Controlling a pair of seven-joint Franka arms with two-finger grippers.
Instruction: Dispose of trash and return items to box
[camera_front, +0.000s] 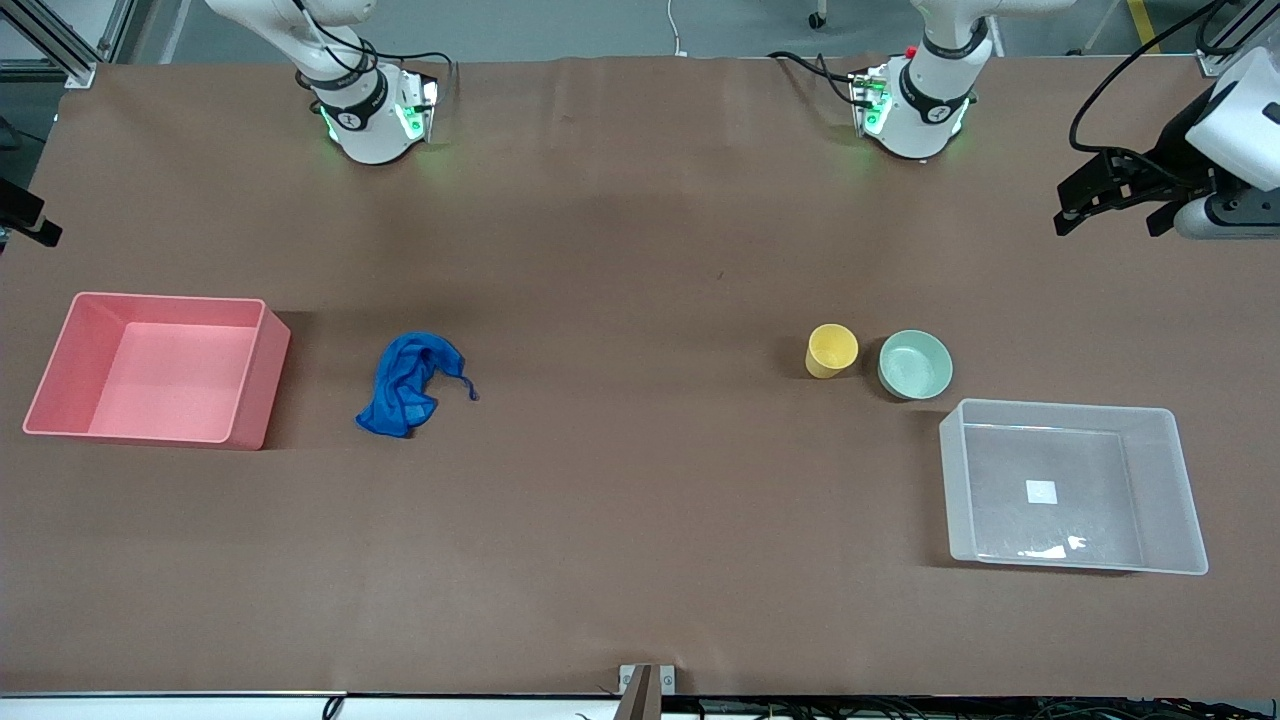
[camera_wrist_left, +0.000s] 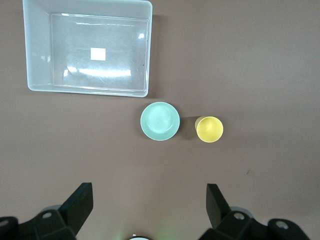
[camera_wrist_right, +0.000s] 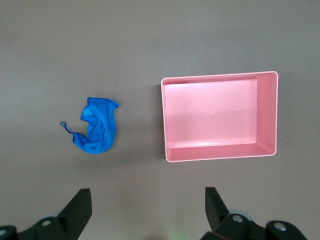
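The blue rag (camera_front: 408, 384) lies crumpled on the table beside the pink bin; it also shows in the right wrist view (camera_wrist_right: 97, 127). The yellow cup (camera_front: 831, 350) and the mint-green bowl (camera_front: 915, 364) stand side by side, farther from the front camera than the clear box (camera_front: 1170, 480). The left wrist view shows the cup (camera_wrist_left: 209, 129), the bowl (camera_wrist_left: 160, 121) and the box (camera_wrist_left: 37, 60). My left gripper (camera_front: 1110, 212) is open and empty, high over the left arm's end of the table (camera_wrist_left: 150, 194). My right gripper (camera_wrist_right: 147, 196) is open and empty, high above the rag and bin.
The pink bin (camera_front: 255, 375) stands open and empty at the right arm's end of the table, also in the right wrist view (camera_wrist_right: 266, 115). The clear box holds nothing but its white sticker (camera_front: 1041, 491). Brown tabletop lies between the rag and the cup.
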